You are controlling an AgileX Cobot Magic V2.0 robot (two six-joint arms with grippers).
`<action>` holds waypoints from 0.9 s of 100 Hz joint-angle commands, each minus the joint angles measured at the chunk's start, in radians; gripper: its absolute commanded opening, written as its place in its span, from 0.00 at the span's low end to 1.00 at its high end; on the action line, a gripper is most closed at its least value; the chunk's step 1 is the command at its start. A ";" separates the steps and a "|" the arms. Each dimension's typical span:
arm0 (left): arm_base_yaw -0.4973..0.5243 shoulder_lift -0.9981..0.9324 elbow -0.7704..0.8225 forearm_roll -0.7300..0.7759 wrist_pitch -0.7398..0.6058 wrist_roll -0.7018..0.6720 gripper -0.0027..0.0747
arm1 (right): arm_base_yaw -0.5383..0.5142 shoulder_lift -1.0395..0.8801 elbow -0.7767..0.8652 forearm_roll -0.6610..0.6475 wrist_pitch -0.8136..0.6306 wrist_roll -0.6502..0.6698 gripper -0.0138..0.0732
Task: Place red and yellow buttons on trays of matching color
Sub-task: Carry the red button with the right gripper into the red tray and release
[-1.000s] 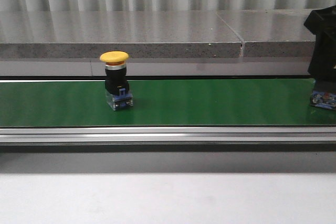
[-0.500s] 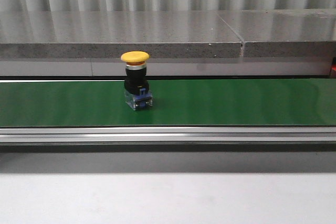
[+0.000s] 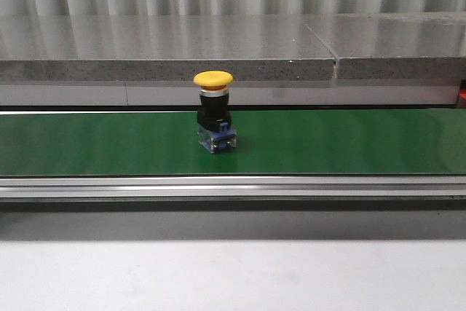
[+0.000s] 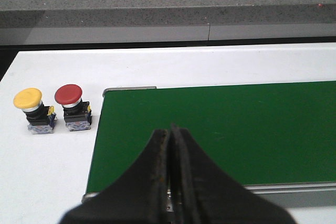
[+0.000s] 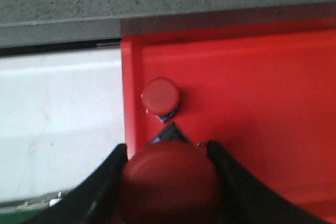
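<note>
No legible text or markings anywhere

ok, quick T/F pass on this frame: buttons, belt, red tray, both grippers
1. A yellow button stands upright on the green belt. True.
2. The left gripper is open over the belt. False: its fingers are pressed together and hold nothing.
3. The right gripper holds a red button over the red tray. True.
4. The red tray has no button in it. False: one red button already sits near its corner.
5. Beside the end of the belt, a yellow button and a red button stand side by side on the white table. True.
</note>
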 commanded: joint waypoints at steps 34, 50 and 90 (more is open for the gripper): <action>-0.005 0.001 -0.028 -0.018 -0.081 0.003 0.01 | -0.068 0.253 -0.307 0.007 0.043 -0.007 0.38; -0.005 0.001 -0.028 -0.018 -0.081 0.003 0.01 | -0.068 0.290 -0.310 0.007 0.001 -0.007 0.38; -0.005 0.001 -0.028 -0.018 -0.081 0.003 0.01 | -0.068 0.364 -0.311 0.007 -0.061 -0.007 0.38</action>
